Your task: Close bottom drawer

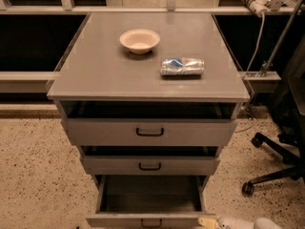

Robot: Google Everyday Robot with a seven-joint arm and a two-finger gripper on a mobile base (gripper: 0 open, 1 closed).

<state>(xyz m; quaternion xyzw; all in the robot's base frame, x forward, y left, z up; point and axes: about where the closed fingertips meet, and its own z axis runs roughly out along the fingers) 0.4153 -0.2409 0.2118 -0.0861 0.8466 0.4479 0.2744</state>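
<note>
the claw (213,221) shows only as a pale shape with a yellowish tip poking in at the lower edge of the view, right of centre. whether it is spread or pressed together cannot be told. it holds nothing that can be seen. its tip sits just beside the right end of the bottom drawer's front, and whether the two touch cannot be told.

the bottom drawer (150,199) is pulled well out of the grey bench (95,75), further than the two above it. its dark inside lies open to view with nothing seen in it. its shallow front runs along the lower edge of the view, with the black loop handle partly cut off. so the drawer lies to the left of the claw, its front about level with the claw's tip.

the middle drawer (149,165) and the top drawer (149,131) each stand slightly out, a dark gap above each front.

on the bench top sit a pale bowl (139,40), upright, and a shiny can lying on its side, near the bowl but apart from it.

a black chair (279,163) stands on the speckled floor (33,175) to the right.
</note>
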